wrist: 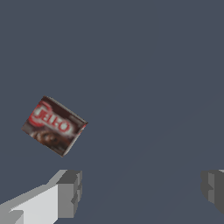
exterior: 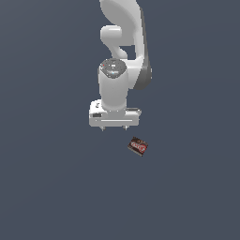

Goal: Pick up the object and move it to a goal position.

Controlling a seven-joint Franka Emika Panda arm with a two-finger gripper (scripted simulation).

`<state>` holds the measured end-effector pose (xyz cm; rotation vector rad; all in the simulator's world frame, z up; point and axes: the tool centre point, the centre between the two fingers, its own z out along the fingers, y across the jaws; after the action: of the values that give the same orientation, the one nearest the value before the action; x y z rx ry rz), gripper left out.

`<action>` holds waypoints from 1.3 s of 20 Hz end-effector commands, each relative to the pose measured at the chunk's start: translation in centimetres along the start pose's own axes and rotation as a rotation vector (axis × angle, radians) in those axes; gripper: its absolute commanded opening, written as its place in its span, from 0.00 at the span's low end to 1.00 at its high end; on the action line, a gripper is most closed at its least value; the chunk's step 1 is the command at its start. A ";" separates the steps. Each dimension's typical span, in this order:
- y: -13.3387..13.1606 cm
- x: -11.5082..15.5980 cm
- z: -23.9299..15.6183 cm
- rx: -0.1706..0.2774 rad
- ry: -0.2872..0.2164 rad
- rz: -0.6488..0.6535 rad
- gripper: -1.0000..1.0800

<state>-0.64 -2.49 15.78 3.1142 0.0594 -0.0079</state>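
Note:
The object (exterior: pixel 138 146) is a small flat dark brown box with a red-and-white label, lying on the dark grey floor. In the wrist view the object (wrist: pixel 54 125) lies turned at an angle, apart from both fingers. My white gripper (exterior: pixel 114 128) hangs above the floor, a little toward the exterior view's left of the box and farther back. Its two grey fingertips (wrist: pixel 70 193) stand wide apart, open, with nothing between them. In the wrist view the gripper (wrist: pixel 140 190) frames bare floor only.
The white arm (exterior: pixel 123 42) rises behind the gripper toward the upper edge of the exterior view. A plain dark grey floor (exterior: pixel 56 187) surrounds the box on all sides.

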 end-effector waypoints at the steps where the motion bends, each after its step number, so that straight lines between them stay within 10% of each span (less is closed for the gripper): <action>1: 0.0 0.0 0.0 0.000 0.000 0.000 0.96; 26: -2.8 0.1 2.4 -0.007 -0.036 -0.204 0.96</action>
<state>-0.75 -0.10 13.56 3.0892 0.3282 -0.0682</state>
